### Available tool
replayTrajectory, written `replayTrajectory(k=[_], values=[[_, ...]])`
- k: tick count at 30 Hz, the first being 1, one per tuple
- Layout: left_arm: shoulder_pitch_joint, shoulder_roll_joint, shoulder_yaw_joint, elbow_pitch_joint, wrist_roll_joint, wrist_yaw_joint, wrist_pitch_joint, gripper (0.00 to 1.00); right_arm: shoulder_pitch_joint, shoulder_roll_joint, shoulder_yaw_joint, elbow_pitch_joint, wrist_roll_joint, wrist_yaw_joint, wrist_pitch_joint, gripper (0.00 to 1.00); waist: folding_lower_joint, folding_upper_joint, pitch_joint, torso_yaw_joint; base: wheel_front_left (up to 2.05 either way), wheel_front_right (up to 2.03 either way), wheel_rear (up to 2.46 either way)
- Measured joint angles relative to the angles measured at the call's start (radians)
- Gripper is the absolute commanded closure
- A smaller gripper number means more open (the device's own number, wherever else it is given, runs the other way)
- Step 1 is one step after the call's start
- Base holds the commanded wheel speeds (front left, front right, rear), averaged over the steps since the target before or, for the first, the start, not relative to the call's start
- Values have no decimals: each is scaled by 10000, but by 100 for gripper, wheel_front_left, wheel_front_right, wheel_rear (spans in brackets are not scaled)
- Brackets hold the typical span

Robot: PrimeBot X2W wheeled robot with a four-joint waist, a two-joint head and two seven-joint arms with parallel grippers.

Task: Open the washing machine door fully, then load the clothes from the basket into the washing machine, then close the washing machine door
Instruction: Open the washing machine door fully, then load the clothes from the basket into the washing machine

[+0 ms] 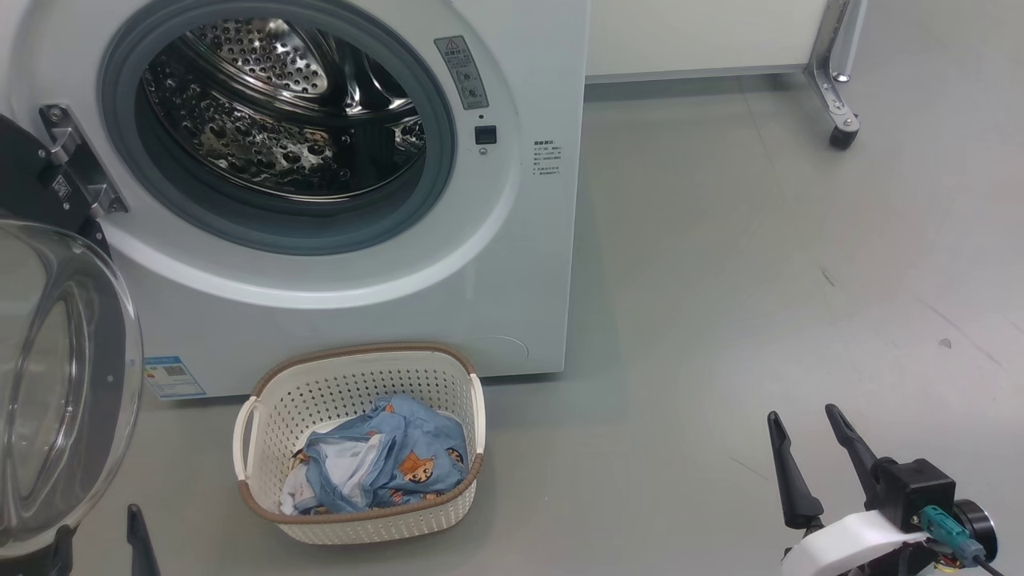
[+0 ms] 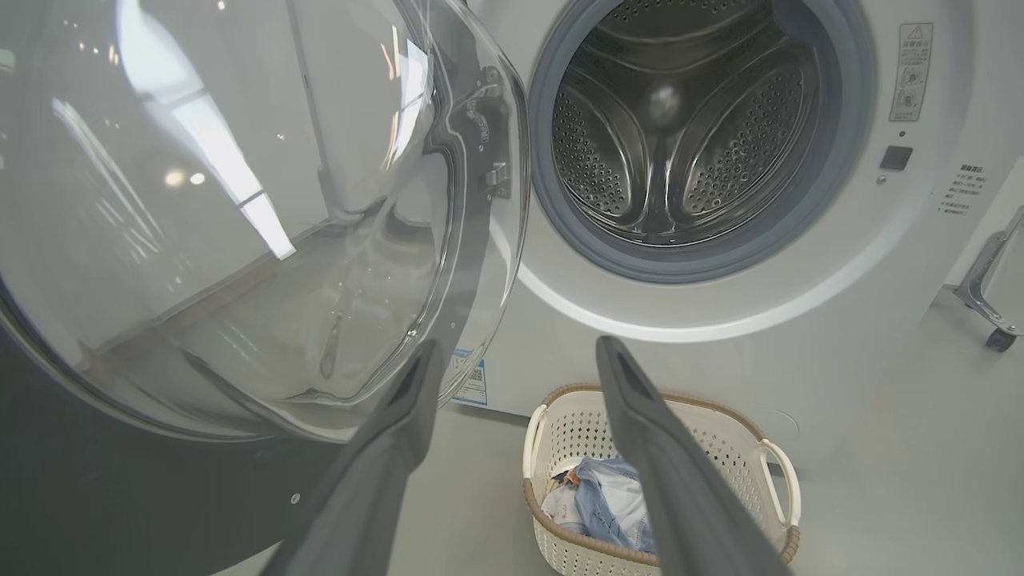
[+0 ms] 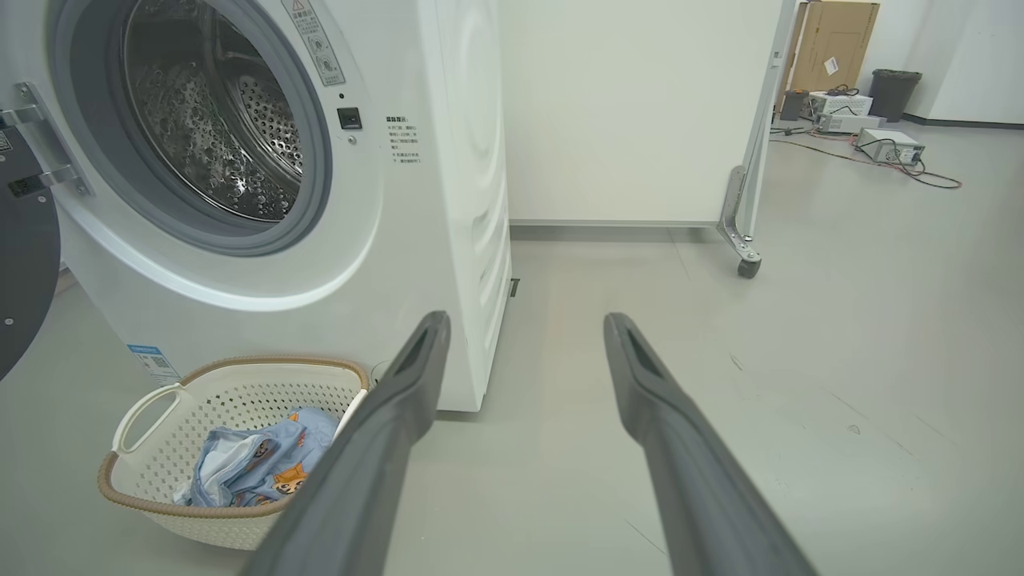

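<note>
White steel front, bare drum (image 1: 280, 120): in the head view, your washing machine (image 1: 512, 264) stands with its door (image 1: 72, 384) swung wide to the left on its hinge (image 1: 76, 160), so step one looks done. The basket (image 1: 352, 392) sits on the grey floor (image 1: 720, 280) just before the machine, the clothes (image 1: 392, 464) heaped inside it. Your right gripper (image 1: 802, 414) hangs at lower right, fingers spread and holding nothing, well apart from the basket.

Left wrist view: your left gripper (image 2: 518, 346), likewise spread and empty, points between the door's glass dome (image 2: 240, 200) and the basket below.

Right wrist view: the drum shows no fabric, and the basket lies left of the fingers. Loading and closing look yet to come.
</note>
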Motion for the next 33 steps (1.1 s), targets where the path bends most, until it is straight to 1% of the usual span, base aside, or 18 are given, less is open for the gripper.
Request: replayTrajectory(k=[15, 25, 33], values=[[2, -71, 207, -67, 447, -88, 0, 0, -1, 0, 58, 0, 2, 0, 0, 0, 0, 0, 48, 51, 0, 0, 0], [8, -140, 255, -31, 554, -167, 0, 0, -1, 0, 96, 0, 4, 0, 0, 0, 0, 0, 47, 30, 4, -4, 0], [12, -180, 316, 23, 566, -253, 0, 0, -1, 2, 100, 0, 13, 0, 0, 0, 0, 0, 71, 19, 34, -34, 0]])
